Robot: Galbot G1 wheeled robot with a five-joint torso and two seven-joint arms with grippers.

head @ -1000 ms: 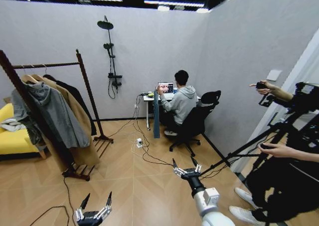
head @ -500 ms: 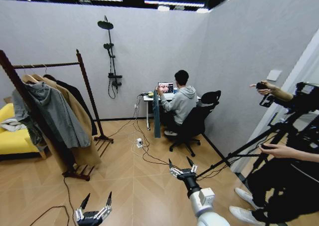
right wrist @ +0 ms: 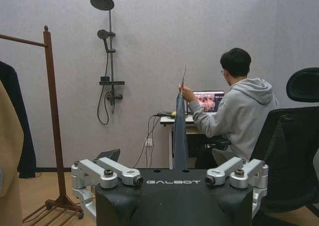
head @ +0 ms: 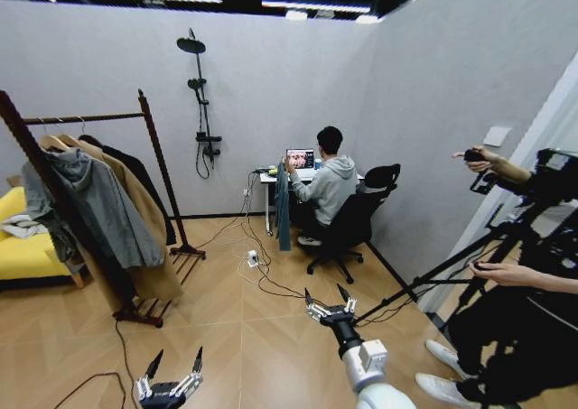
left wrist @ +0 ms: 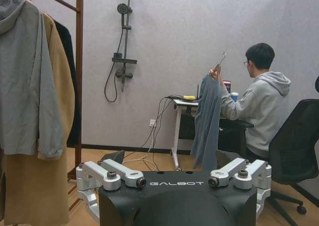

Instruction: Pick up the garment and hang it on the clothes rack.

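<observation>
Hanging from a wooden hanger held up by a seated person's hand [left wrist: 214, 74], the garment [head: 284, 206] dangled beside the desk [head: 271, 178] at the far wall, well apart from the clothes rack [head: 153, 147] near the left wall. Both the left gripper [head: 172, 370] and the right gripper [head: 327, 298] hovered well above the floor with fingers spread and nothing between them. Reaching for loose, swaying fabric instead of the hanger could let it slip, and the cables [head: 262, 278] strewn across the floor might snag the base.

Bright overhead ceiling strips, wide-angle edge distortion.
</observation>
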